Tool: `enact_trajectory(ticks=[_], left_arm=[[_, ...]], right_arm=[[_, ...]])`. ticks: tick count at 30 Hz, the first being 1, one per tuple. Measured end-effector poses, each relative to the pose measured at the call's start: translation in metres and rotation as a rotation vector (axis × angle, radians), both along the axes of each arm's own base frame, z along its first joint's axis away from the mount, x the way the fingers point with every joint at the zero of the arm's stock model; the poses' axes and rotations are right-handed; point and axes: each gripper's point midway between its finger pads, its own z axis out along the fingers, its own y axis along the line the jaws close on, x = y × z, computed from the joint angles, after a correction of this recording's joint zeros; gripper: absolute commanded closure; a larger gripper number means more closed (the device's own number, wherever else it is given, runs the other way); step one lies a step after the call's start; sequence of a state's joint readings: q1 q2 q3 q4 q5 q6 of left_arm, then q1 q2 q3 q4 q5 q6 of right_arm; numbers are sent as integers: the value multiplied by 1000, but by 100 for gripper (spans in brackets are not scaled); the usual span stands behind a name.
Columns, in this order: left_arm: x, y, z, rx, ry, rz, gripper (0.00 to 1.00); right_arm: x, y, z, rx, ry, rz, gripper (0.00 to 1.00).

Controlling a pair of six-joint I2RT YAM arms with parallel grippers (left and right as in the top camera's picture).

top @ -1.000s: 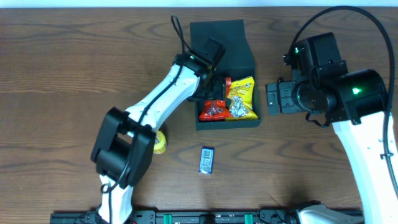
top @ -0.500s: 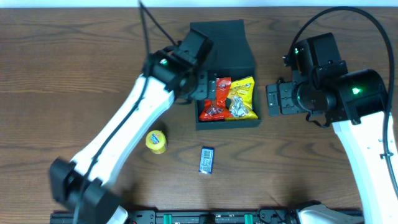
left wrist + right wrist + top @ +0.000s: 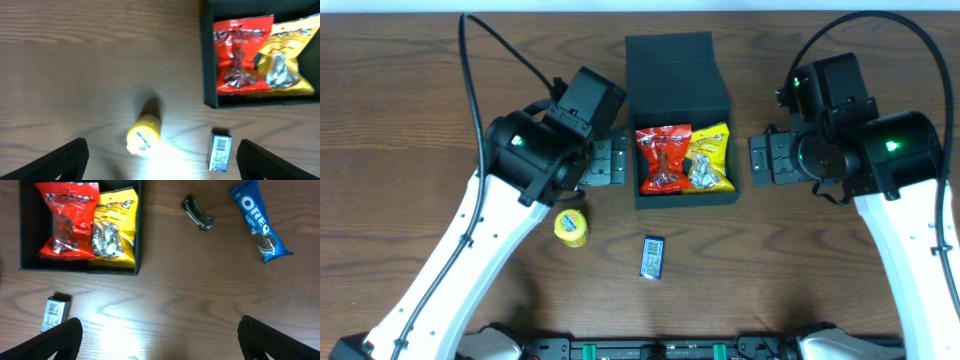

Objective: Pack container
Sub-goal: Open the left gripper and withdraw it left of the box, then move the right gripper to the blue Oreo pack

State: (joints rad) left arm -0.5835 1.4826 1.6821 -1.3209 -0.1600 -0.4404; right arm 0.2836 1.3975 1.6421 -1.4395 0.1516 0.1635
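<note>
The dark square container (image 3: 685, 199) stands open at the table's middle back, its flap lid (image 3: 670, 62) lying behind it. Inside lie a red snack packet (image 3: 663, 160) and a yellow snack packet (image 3: 708, 160), side by side. My left gripper (image 3: 603, 162) is open and empty, just left of the container. In the left wrist view the yellow pot and the blue box show between its fingers (image 3: 162, 160), with the container (image 3: 206, 75) at top right. My right gripper (image 3: 765, 160) is open and empty, just right of the container; in the right wrist view (image 3: 160, 340) it hovers over bare wood.
A yellow round pot (image 3: 571, 227) and a small blue box (image 3: 653, 256) lie in front of the container. The right wrist view shows a blue Oreo packet (image 3: 260, 222) and a small black item (image 3: 197, 212) right of the container; the right arm hides them from overhead.
My left gripper has pulled back leftward from over the container, and the red packet now lies uncovered inside. The right arm has not moved.
</note>
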Motion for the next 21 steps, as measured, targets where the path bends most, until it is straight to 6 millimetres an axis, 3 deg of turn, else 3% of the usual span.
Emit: enact_trajectory(ticks=[4, 14, 17, 21], left_arm=[[-7, 6, -1, 21, 23, 2, 5], [-9, 6, -2, 21, 30, 0, 5], [-9, 6, -2, 20, 30, 0, 5], [-8, 6, -1, 19, 28, 0, 5]], right_arm=[[-2, -19, 0, -71, 7, -45, 1], [6, -124, 7, -180, -13, -258, 1], [17, -142, 7, -164, -41, -235, 1], [46, -165, 3, -161, -94, -196, 1]])
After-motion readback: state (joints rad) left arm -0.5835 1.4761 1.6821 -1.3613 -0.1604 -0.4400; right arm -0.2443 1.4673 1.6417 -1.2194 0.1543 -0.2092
